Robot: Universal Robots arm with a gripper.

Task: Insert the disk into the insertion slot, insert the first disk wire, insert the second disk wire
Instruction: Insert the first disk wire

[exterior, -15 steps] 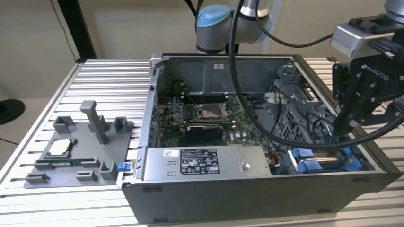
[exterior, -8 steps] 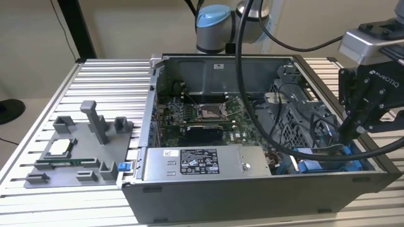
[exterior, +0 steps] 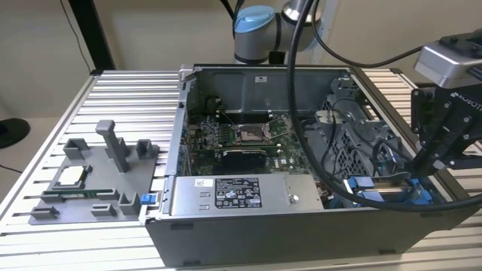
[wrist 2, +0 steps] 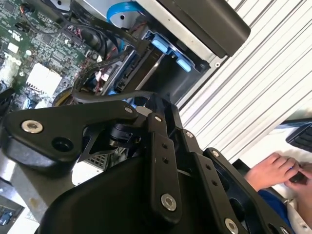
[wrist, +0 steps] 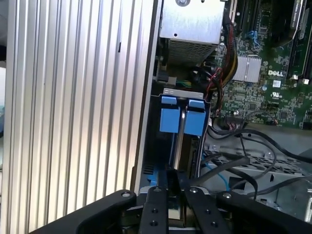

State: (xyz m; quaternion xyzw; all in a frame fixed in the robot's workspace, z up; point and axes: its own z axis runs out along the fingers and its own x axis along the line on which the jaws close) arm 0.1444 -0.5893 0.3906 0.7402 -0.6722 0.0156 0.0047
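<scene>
The insertion slot [wrist: 196, 122] is a grey-blue bay with bright blue clips, in the case corner nearest the exterior view's right [exterior: 380, 195]. The same clips [wrist 2: 170, 53] face me in the second wrist view. A thin silver edge that I take for the disk [wrist: 176, 151] runs down the middle of the slot, seen edge-on. My gripper [wrist: 176, 184] sits right over the near end of that edge, and hangs above the slot [exterior: 421, 169] in the exterior view. Loose black cables [wrist: 234, 165] and a blue flat cable [wrist 2: 122, 12] lie beside the slot; which of them are the disk wires I cannot tell.
The open computer case [exterior: 249, 237] stands on a ribbed aluminium table [exterior: 128, 96]. A grey labelled power supply box [exterior: 237, 195] sits beside the slot, next to a perforated metal cage [exterior: 354, 141]. A grey fixture [exterior: 90, 180] rests at the exterior view's left. A person's hand [wrist 2: 268, 170] is beyond the table.
</scene>
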